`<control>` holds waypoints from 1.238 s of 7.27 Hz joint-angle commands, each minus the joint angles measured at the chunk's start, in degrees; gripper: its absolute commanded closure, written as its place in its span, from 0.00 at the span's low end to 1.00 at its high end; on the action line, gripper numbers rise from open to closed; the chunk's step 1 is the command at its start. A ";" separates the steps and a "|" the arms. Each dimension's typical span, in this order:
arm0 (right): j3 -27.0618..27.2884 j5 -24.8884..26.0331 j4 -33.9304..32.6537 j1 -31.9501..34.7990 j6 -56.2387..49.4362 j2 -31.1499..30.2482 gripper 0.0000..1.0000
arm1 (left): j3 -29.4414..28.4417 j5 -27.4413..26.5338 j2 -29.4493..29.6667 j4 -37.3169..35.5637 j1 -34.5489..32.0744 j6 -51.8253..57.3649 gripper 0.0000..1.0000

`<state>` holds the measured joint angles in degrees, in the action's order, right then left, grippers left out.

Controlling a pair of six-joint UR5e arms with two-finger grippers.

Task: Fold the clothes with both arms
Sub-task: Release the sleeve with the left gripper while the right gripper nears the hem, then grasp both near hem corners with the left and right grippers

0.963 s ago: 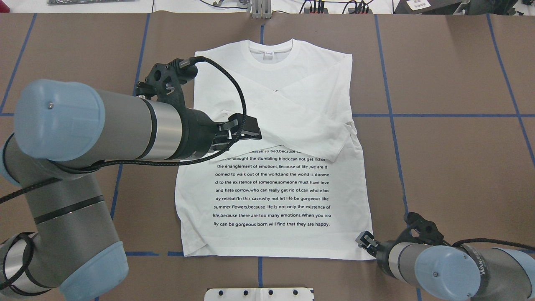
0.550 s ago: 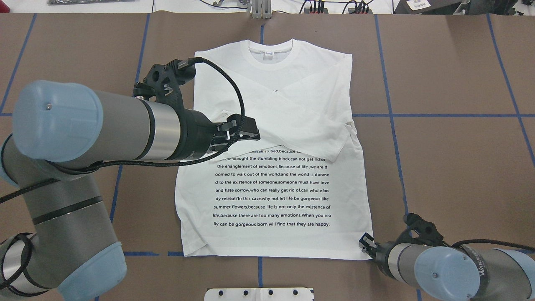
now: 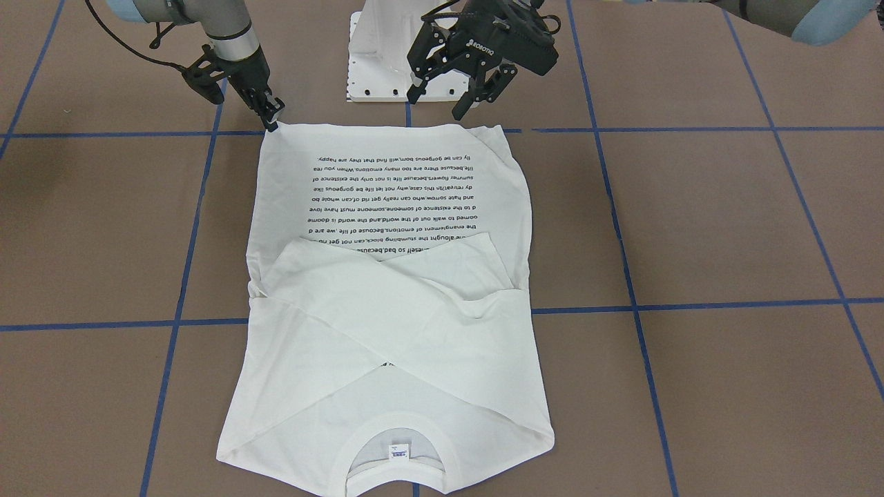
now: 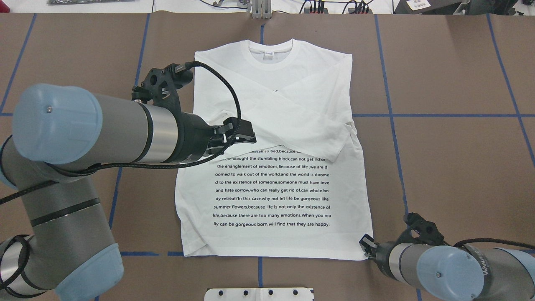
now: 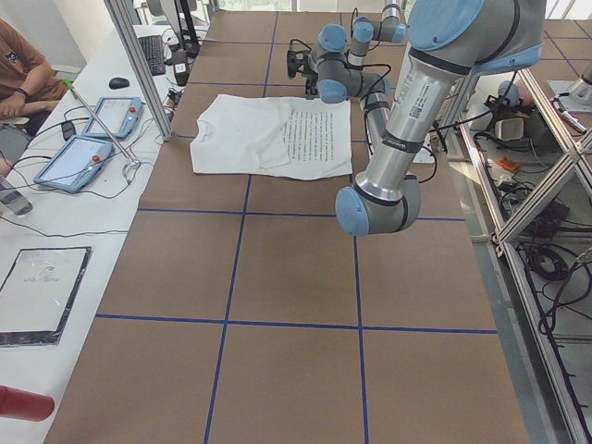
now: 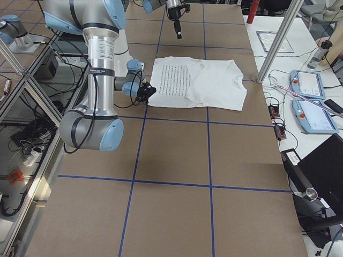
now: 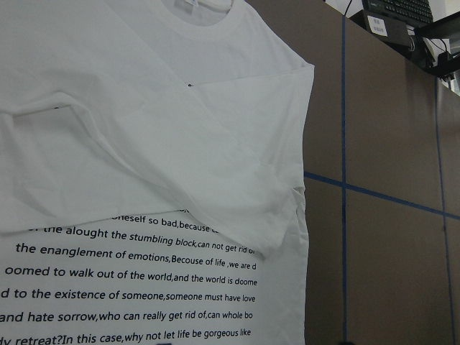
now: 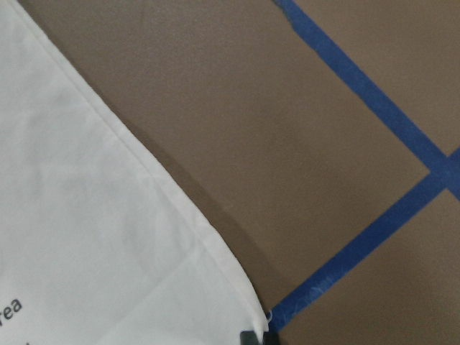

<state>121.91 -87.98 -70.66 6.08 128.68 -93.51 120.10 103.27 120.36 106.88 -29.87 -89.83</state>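
The white shirt [image 4: 288, 104] lies flat on the brown table with its printed text up. Both sleeves are folded across the chest [image 3: 387, 324] and the collar is at the far side. My left gripper [image 4: 241, 133], the bulky one, hangs open above the shirt's left middle and holds nothing [image 3: 447, 96]. The slim right gripper [image 4: 366, 242] sits low at the near right hem corner [image 3: 273, 119], just closed. In the right wrist view that corner [image 8: 248, 305] is most likely pinched between the dark fingertips.
A white pedestal base [image 4: 259, 294] stands at the near table edge between the arms. Blue tape lines [image 4: 439, 115] cross the brown surface. In the exterior left view a seated person [image 5: 18, 65] and two tablets [image 5: 83, 148] are at a side bench.
The left gripper has drifted a little to the left and back over the shirt. The right gripper has edged closer to the hem corner. The shirt lies as before.
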 commanded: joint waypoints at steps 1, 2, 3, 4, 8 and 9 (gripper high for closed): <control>2.35 -1.58 0.00 0.16 0.00 -1.23 1.00 | 2.13 0.44 -7.37 -0.10 3.30 -5.24 0.19; 3.49 -1.93 0.09 0.16 0.00 -3.24 1.00 | 2.94 0.10 -11.42 -0.10 6.37 -7.87 0.19; 4.64 -2.11 0.09 0.08 0.00 -4.48 1.00 | 3.20 0.18 -15.73 -0.10 8.75 -8.25 0.19; 4.56 -2.19 0.09 0.08 -0.09 -4.58 1.00 | 2.51 0.01 -17.86 -0.10 11.39 -11.73 0.24; 4.30 -2.19 0.09 -0.01 -0.09 -4.40 1.00 | -2.94 -0.35 -17.53 -0.10 16.51 -12.21 0.29; 4.38 -2.19 0.09 -0.01 -0.18 -4.49 1.00 | -4.60 -0.35 -17.35 -0.10 17.21 -12.29 0.30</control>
<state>126.30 -90.17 -70.58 6.10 128.56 -97.96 117.18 102.95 102.88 106.80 -13.54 -102.07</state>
